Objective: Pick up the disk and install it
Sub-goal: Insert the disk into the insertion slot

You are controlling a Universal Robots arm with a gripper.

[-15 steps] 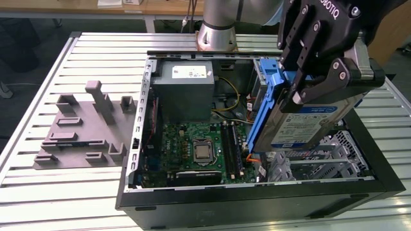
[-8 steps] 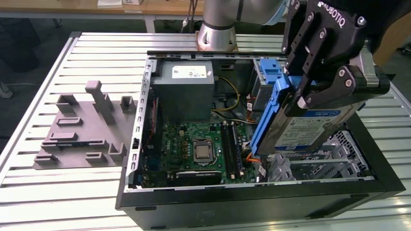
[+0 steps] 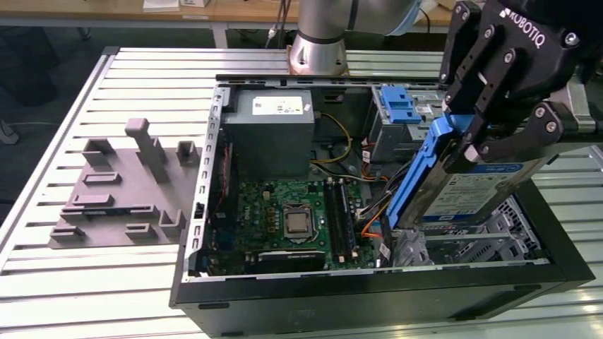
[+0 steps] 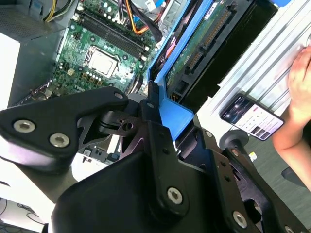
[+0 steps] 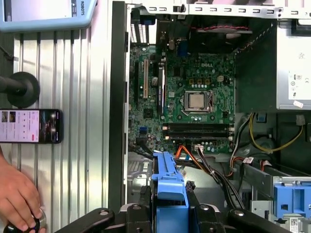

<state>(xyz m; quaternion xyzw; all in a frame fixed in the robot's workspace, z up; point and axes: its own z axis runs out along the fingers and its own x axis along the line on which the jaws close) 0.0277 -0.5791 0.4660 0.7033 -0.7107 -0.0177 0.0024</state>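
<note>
The disk [image 3: 482, 189], a silver drive with a white-and-blue label in a blue carrier [image 3: 420, 173], hangs tilted on edge above the open computer case [image 3: 377, 277] at the exterior view's right. My gripper [image 3: 476, 145] is shut on its upper end from above. In the second wrist view the disk [image 4: 204, 46] shows its green circuit board underside and connector, with the blue carrier [image 4: 175, 114] clamped between the black fingers [image 4: 153, 104]. In the first wrist view the blue end tab [image 5: 169, 180] rises between the fingers, over the case's drive bay area.
Inside the case lie the green motherboard [image 3: 292, 212], the grey power-supply box [image 3: 268, 120] and a metal drive cage with a blue latch [image 3: 399, 106]. A grey fixture [image 3: 123, 183] sits on the slatted table. A person's hand [image 5: 19, 201] and a phone [image 5: 30, 126] are beside the case.
</note>
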